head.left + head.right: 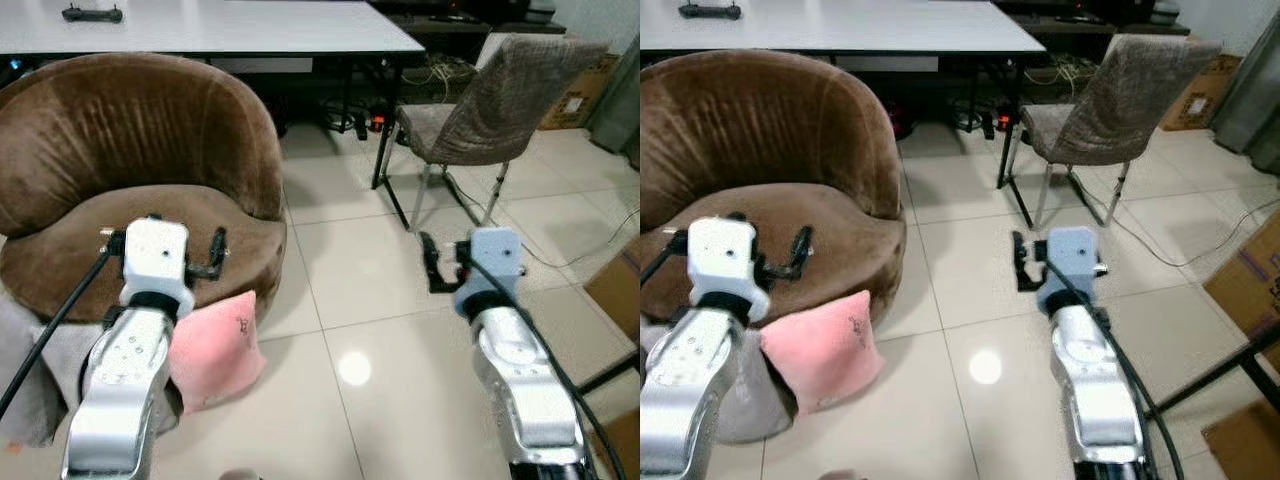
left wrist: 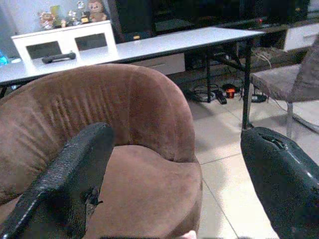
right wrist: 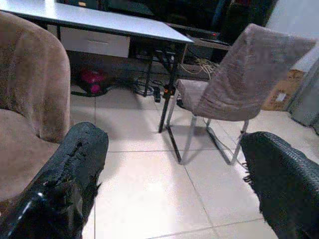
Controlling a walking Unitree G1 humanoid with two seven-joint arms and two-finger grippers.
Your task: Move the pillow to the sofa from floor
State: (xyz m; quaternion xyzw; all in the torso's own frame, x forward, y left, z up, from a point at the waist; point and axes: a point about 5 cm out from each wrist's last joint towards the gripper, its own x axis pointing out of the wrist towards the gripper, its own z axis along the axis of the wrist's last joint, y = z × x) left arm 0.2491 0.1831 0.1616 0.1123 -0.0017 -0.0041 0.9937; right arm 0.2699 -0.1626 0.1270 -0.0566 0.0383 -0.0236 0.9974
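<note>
A pink pillow [image 1: 215, 347] lies on the tiled floor [image 1: 400, 340], leaning against the front of a round brown sofa [image 1: 130, 190], near the sofa's front right edge. The left gripper [image 1: 165, 245] hovers above the sofa's front edge, just over the pillow and apart from it; its two black fingers [image 2: 75, 174] are spread wide with nothing between them. The right gripper [image 1: 440, 262] hangs over bare floor, well to the right of the sofa, and its fingers [image 3: 65, 184] are likewise spread and grasp nothing. Behind the sofa stands a long white table [image 1: 250, 25] with a small dark object [image 1: 92, 14] on its far left part. To the right of the sofa, a grey chair [image 1: 490, 105] on metal legs stands by the table's right end, with cables [image 1: 440, 70] on the floor behind it. Cardboard boxes [image 1: 618, 290] sit at the right edge.
</note>
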